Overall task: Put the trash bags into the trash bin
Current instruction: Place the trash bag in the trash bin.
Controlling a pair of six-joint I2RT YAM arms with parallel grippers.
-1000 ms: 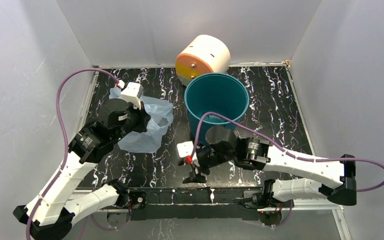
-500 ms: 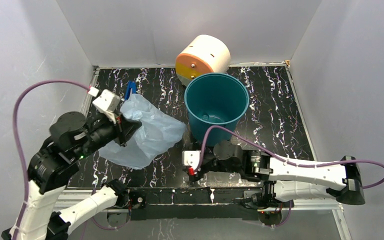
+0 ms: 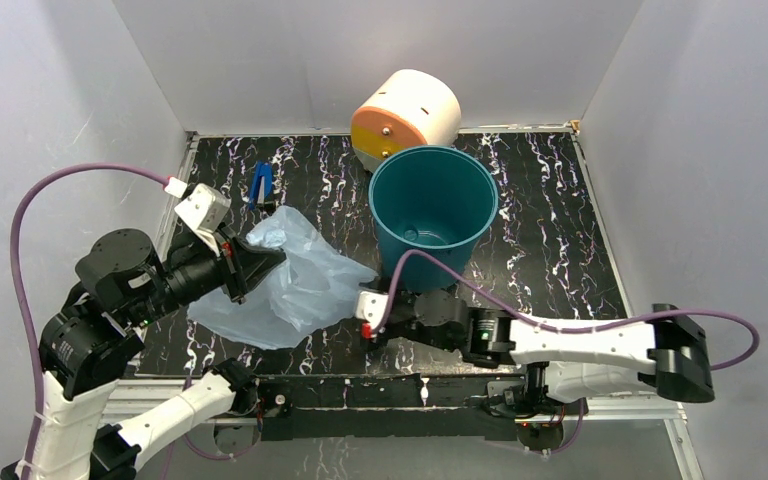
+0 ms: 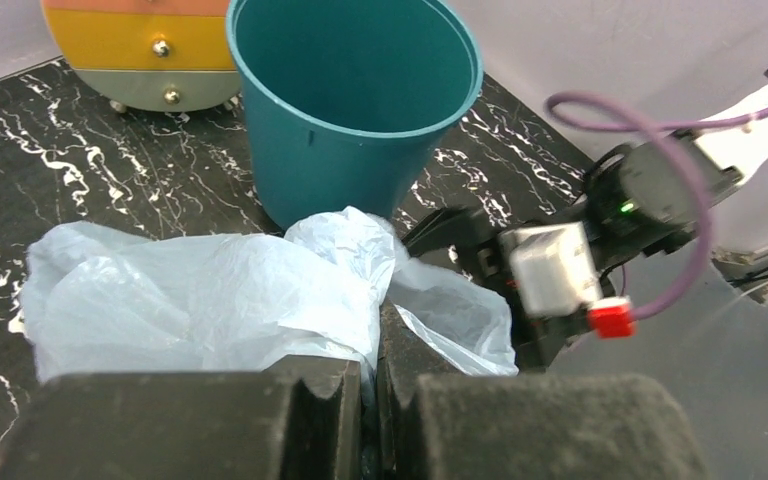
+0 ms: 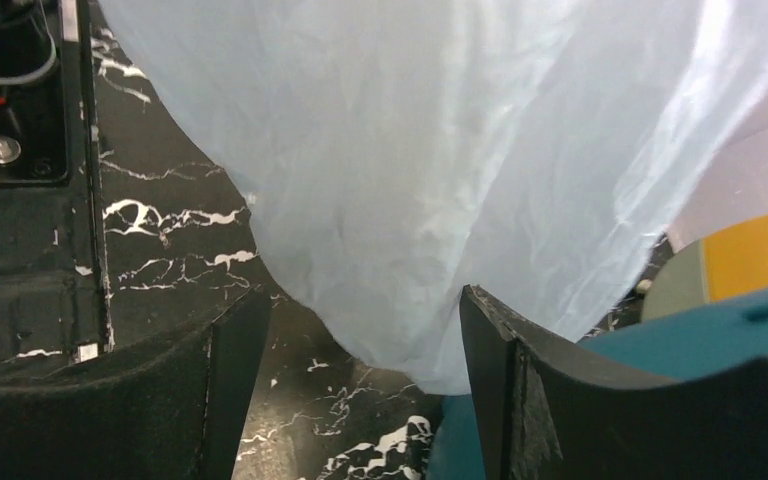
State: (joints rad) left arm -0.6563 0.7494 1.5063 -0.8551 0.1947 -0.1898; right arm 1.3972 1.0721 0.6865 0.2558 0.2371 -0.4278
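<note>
Teal-green round plastic trash bin (image 3: 465,195) is seen upright on the black marbled bench (image 3: 560,230). The crinkly translucent light-blue plastic bag (image 3: 295,280) is held outside it, to its left, clenched at a bunched fold by the left end effector (image 4: 370,345). The right end effector (image 5: 355,310) is spread, gripping nothing, at the bag's lower corner. Should only a thin layer be caught, the film could slip free or be draped over the rim.

Trash bag (image 3: 295,275): lifted off tabletop (image 3: 560,220), drawn left and near by left gripper (image 4: 370,375). Small blue item (image 3: 260,183): uncovered, far left. Right gripper (image 5: 355,320): shifted forward to bag's edge, jaws widened.
</note>
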